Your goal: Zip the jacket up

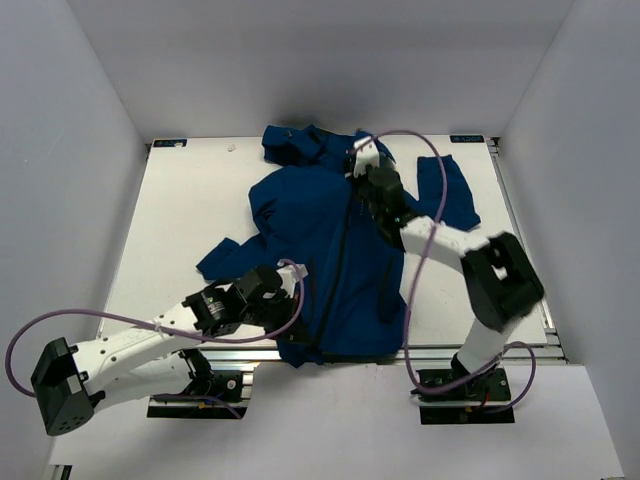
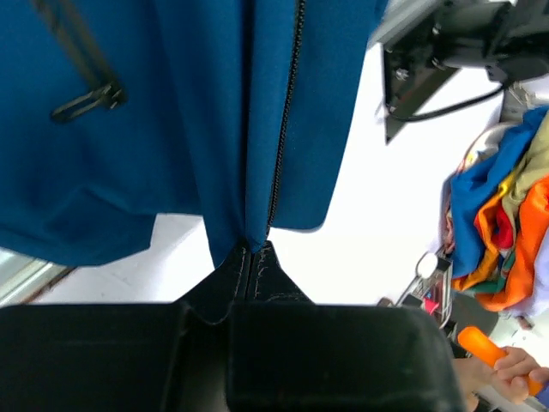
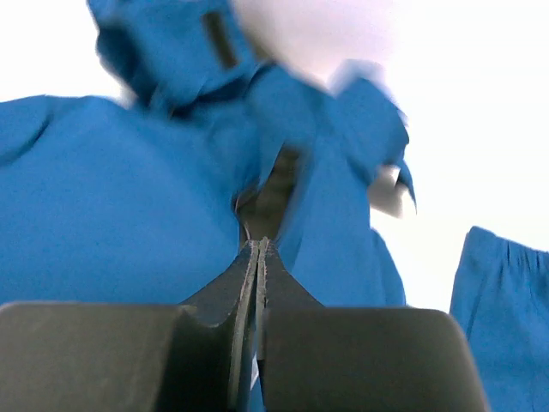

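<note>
left gripper (image 2: 255, 257) clamps the jacket (image 1: 320, 230) hem (image 2: 292, 219) at the foot of the zipper (image 2: 283, 112), 6 o'clock on the desk (image 1: 180, 220). right gripper (image 3: 259, 251) is pinched shut at the jacket's top near 12 o'clock; whether it grips anything i cannot tell. if the hem slips free, slack fabric could bunch and jam the zipper.

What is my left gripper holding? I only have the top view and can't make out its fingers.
Observer: The left wrist view shows the left gripper shut on the jacket at its bottom edge, right where the zipper starts.
Operator: Are the teeth joined there?
Observer: Yes, meshed upward from the grip as far as that view reaches.
Operator: And the right gripper?
Observer: Shut, tips at the top of the jacket's front split; too blurred to tell whether they hold anything.
</note>
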`<state>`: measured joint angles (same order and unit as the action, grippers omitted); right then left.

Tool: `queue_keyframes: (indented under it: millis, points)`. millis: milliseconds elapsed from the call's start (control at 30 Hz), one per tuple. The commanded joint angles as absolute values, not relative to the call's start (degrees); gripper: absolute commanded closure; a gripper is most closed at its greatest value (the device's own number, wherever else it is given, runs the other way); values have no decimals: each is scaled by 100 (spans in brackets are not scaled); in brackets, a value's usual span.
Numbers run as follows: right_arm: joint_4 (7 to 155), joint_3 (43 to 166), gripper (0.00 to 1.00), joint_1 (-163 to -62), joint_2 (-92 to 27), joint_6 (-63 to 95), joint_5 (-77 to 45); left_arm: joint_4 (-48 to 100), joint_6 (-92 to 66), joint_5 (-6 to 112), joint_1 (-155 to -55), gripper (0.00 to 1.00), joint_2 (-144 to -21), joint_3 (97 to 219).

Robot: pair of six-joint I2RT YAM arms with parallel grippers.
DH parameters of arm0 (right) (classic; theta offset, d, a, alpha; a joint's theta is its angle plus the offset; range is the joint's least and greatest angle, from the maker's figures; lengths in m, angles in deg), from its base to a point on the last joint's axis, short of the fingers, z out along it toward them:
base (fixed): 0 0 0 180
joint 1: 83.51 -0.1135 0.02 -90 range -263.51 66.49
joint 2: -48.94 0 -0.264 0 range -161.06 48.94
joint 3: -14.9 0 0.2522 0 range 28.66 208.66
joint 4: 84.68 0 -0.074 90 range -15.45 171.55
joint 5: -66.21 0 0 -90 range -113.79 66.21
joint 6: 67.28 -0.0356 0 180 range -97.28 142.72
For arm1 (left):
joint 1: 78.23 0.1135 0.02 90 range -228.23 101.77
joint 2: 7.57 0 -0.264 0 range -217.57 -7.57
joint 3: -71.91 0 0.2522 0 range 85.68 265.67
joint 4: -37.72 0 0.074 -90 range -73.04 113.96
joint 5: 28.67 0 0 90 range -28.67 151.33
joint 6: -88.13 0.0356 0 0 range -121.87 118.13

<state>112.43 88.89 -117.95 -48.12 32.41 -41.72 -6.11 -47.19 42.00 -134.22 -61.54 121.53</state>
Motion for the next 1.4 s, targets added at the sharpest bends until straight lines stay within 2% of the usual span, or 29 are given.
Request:
queue_keyframes:
  millis: [0,133,167,267,300,333,367,433,500,533,600,633,700,733,767,833,967,1100,1133,1233,1267,1333,1367]
  points:
    - [12374,10132,100,-11112,-5536,3459,-4225,-1392,-5195,3953,-13483,100,-5855,11829]
    - [12085,11994,100,-10558,-7229,3327,-4216,-1576,-5574,3953,-13466,100,-5723,11635]
    - [11875,13051,100,-10400,-7549,3292,-4242,-1620,-5644,3980,-13466,100,-5696,11557]
    - [10998,14962,100,-10153,-9033,3256,-4286,-1525,-5960,3849,-13440,100,-5591,11328]
    - [10698,16422,100,-10101,-9463,3222,-4260,-1498,-6005,3804,-13431,100,-5582,11232]
    - [10487,17011,100,-10030,-10120,3195,-4242,-1437,-6040,3804,-13422,100,-5599,11231]
    - [10398,17356,100,-10012,-10284,3186,-4207,-1419,-6031,3848,-13396,100,-5634,11265]
    - [10641,16687,100,-10003,-9945,3125,-4128,-1498,-5927,3944,-13369,100,-5845,11441]
    - [11536,15006,100,-10003,-9226,2985,-3637,-1463,-5838,3953,-13360,100,-6047,11564]
    - [11644,14856,100,-9995,-9152,2993,-3470,-1463,-5725,3927,-13352,100,-6231,11608]
    - [11139,15334,100,-9986,-9396,3106,-3626,-1497,-5671,3787,-13352,100,-6355,11644]
    - [10752,16278,100,-9960,-9798,3185,-3636,-1524,-5610,3786,-13343,100,-6364,11670]
    - [10162,16629,100,-9942,-9768,3108,-3469,-1629,-5609,3970,-13334,100,-6329,11722]
    - [10264,16421,100,-9951,-9540,3029,-3216,-1638,-5557,4023,-13325,81,-6338,11784]
    - [10517,15471,100,-9942,-9268,2767,-3109,-1682,-5522,4102,-13325,57,-6407,11967]
    - [11082,14603,100,-9959,-8538,2615,-2837,-2006,-5347,4462,-13316,2,-6531,12301]
    - [10240,14451,98,-9951,-8063,2474,-2669,-2692,-5170,5252,-13299,2,-6777,13558]
    - [9606,13830,78,-9942,-7143,1941,-2634,-3359,-5135,6341,-13194,2,-7241,14698]
    - [9545,13574,65,-9951,-6930,1842,-2442,-3439,-5161,6657,-13045,2,-7391,14902]
    - [9483,12432,47,-9951,-6025,1324,-2256,-3563,-4917,7011,-12571,2,-8146,15737]
    - [9378,12159,11,-9942,-5805,1210,-2264,-3555,-4811,7395,-12143,2,-8331,15974]
    - [9237,11359,11,-9942,-5111,834,-2491,-3169,-4312,7583,-11553,2,-8787,16511]
    - [9141,11122,11,-9933,-4908,691,-2597,-2924,-4143,7383,-10828,2,-8912,16635]
